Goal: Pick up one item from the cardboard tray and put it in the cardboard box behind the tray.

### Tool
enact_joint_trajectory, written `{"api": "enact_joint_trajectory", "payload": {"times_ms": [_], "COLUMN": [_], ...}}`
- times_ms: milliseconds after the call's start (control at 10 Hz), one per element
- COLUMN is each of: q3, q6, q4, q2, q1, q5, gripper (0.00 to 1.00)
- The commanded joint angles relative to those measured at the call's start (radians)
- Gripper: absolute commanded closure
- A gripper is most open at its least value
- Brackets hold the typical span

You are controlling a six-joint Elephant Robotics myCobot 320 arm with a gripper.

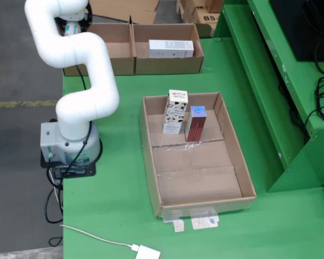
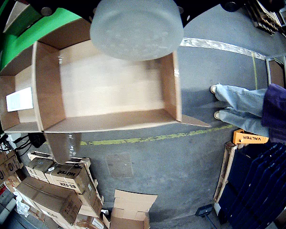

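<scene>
Directly beneath the pincer [image 2: 135,26], whose state I cannot tell, an empty cardboard box compartment [image 2: 109,90] is lying; the neighbouring compartment is holding a white carton [image 2: 19,99].

Glossy white tubular arm [image 1: 78,59] (grey base [image 1: 70,144], black cables).

Open cardboard tray [image 1: 235,162] lies flat on the green table in the fixed view, its near half bare. Two cartons stand upright at its far end, just beside each other: a white black-patterned carton [image 1: 175,111] on the left, a shorter red carton [image 1: 195,123] with a bluish top on the right. Behind, the cardboard box [image 1: 170,65] holds a white carton [image 1: 171,48] lying flat.
</scene>
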Motion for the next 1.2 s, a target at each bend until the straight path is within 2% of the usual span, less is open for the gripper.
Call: {"api": "enact_joint_trajectory", "payload": {"times_ms": [0,100,200,400,600,700,900,1000,1100], "q3": [-0.173,-0.173,0.291,0.291,0.291,0.291,0.291,0.291,0.291], "q6": [-0.114,-0.114,-0.194,-0.194,-0.348,-0.348,-0.434,-0.494,-0.607], "q4": [-0.076,-0.076,-0.316,-0.316,0.022,0.022,0.38,0.583,0.77], "q2": [0.093,0.093,-0.127,-0.127,-0.226,-0.226,-0.333,-0.399,-0.476], "q1": [-0.07,-0.07,-0.117,-0.117,-0.179,-0.179,-0.196,-0.185,-0.148], "q5": [0.026,0.026,0.033,0.033,-0.006,-0.006,-0.119,-0.252,-0.54], "gripper": [1.0,1.0,1.0,1.0,1.0,1.0,1.0,1.0,1.0]}}
